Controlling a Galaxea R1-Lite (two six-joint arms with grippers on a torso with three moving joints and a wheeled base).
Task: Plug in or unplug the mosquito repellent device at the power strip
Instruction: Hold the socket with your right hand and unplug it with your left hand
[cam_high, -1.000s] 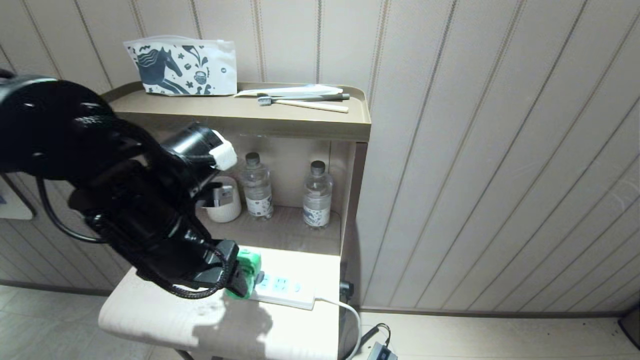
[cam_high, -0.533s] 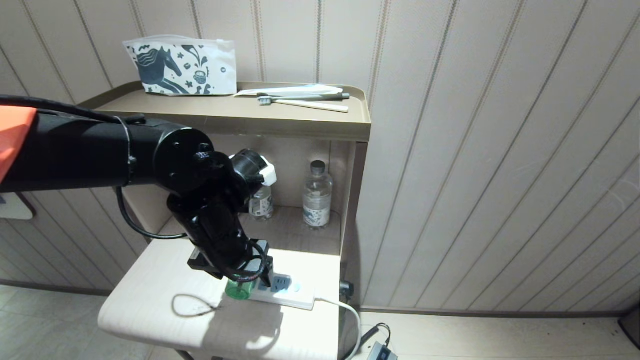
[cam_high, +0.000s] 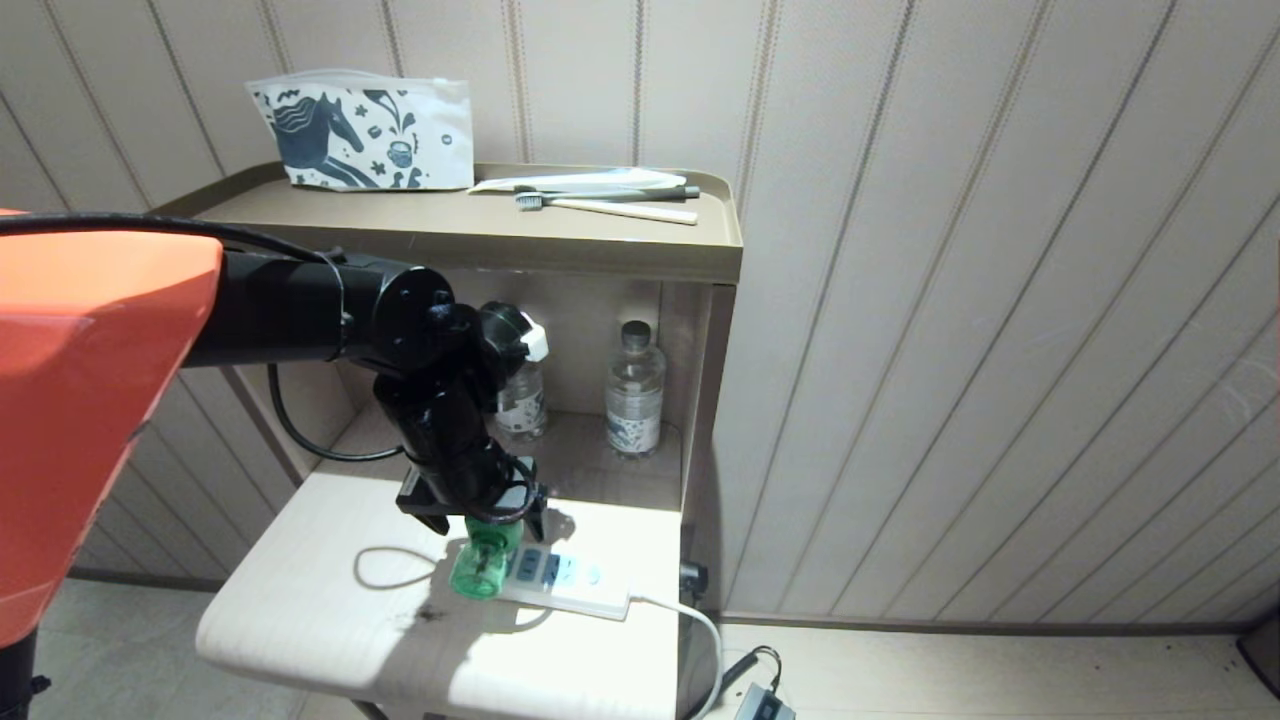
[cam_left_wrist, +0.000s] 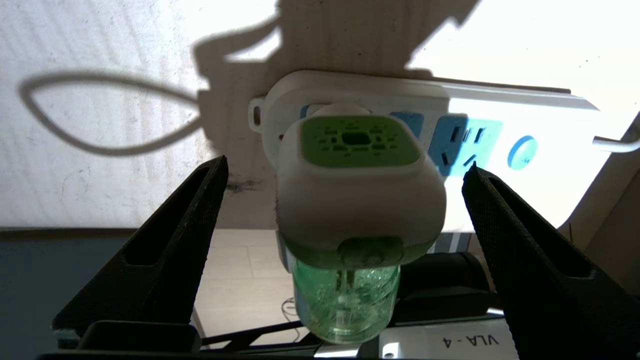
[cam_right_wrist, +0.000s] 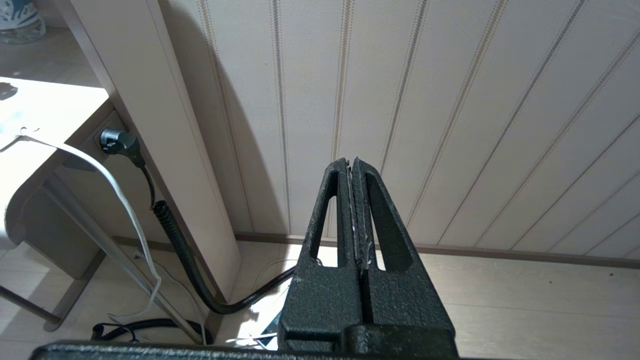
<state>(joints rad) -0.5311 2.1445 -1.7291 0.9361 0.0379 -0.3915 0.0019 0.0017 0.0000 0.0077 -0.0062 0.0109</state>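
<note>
The mosquito repellent device (cam_left_wrist: 357, 200) has a pale rounded head with a bright green square on top, full of little slots. Under the head hangs a small see-through green bottle (cam_left_wrist: 345, 305). It looks shiny, like glass. In my head view the device (cam_high: 485, 560) is a small green thing sitting on the left end of the power strip (cam_high: 570, 585), and it looks plugged in there.

The power strip (cam_left_wrist: 500, 115) is a long white bar with light-blue socket faces. It has a round blue button (cam_left_wrist: 521, 151) near its far end, at about 3 o'clock from the device. A white cord (cam_high: 690, 625) runs off that end and drops over the edge of the bench (cam_high: 300, 620).

My left fingers (cam_left_wrist: 200, 210) are spread wide, one on each side of the device. They do not touch it and they hold nothing. My left gripper (cam_high: 480, 505) hangs just above the device, at its 12 o'clock in the head view.

At about 1 o'clock from the device, back in the shelf, stands a clear water bottle (cam_high: 634, 390). Another one is half hidden behind my arm.

My right fingers (cam_right_wrist: 354, 200) are pressed flat together with nothing between them. They point at the striped wall (cam_right_wrist: 450, 100), well away from the bench.
</note>
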